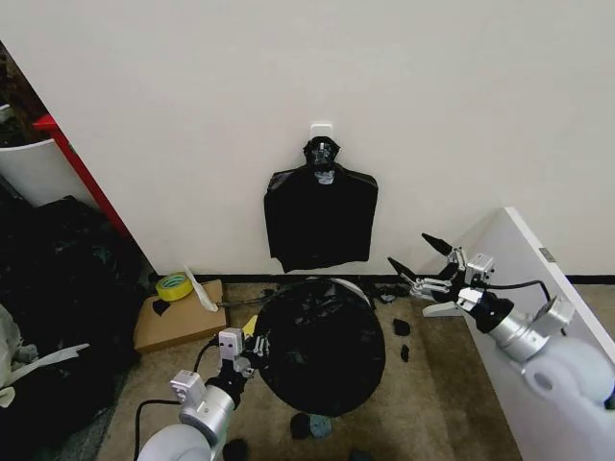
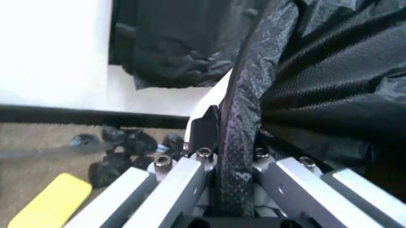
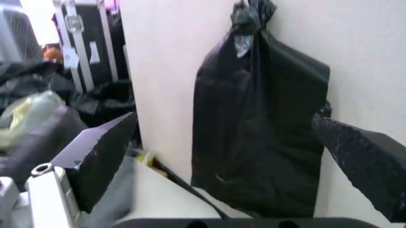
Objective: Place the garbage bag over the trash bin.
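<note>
Garbage bag point(image 1: 322, 346) lies draped across the mouth of the trash bin point(image 1: 352, 285), which stands on the floor point(image 1: 437, 403) just in front of the wall; a sliver of white rim shows at the far edge, rest covered in black plastic. Left claw point(image 1: 256, 353) sits at the bin's near-left rim, clamped on the bag: in the wrist view the fingers point(image 2: 184, 178) pinch a fold of the bag point(image 2: 244, 118) over the rim edge. Right claw point(image 1: 419, 261) hangs in the air to the right of the bin and above it, jaws spread wide, nothing between them; pointed toward the wall. Flat black bundle point(image 1: 321, 216) w/ knotted top hangs on the wall above the bin, seen between the right fingertips point(image 3: 101, 152) in that wrist view. Cardboard box point(image 1: 178, 317) w/ yellow tape roll point(image 1: 174, 285) on it lies left of the bin. Small black scraps point(image 1: 401, 328) on floor near bin, right side.
</note>
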Available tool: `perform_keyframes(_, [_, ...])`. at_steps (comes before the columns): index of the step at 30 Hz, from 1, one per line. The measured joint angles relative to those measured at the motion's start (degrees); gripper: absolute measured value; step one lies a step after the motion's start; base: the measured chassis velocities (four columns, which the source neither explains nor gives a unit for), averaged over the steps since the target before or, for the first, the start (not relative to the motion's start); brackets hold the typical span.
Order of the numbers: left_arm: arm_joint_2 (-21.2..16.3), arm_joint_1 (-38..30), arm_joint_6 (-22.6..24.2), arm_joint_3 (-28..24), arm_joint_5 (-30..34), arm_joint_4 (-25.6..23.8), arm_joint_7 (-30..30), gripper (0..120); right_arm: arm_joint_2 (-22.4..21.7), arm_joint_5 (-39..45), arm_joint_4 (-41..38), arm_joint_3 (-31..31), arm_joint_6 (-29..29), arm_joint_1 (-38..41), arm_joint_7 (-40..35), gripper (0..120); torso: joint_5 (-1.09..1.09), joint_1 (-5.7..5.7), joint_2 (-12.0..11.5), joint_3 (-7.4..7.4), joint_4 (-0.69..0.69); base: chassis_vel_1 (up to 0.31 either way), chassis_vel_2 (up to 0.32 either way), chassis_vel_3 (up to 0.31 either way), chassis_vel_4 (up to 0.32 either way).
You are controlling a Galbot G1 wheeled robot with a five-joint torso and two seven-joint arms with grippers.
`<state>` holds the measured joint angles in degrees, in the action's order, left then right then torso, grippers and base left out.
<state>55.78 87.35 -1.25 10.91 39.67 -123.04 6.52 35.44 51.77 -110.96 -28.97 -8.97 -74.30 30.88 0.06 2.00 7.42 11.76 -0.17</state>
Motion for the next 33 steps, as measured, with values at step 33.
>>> perform_keyframes(33, [-2.1, -4.42, -2.06, -2.81, -9.6, 1.58, -5.44, 0, -1.43, -8.58, 2.09, 9.19, 4.34, 5.44, 4.31, 100, -0.02, 0.0, 0.0, -0.01, -0.01, 0.0, 0.0, 0.0, 0.0])
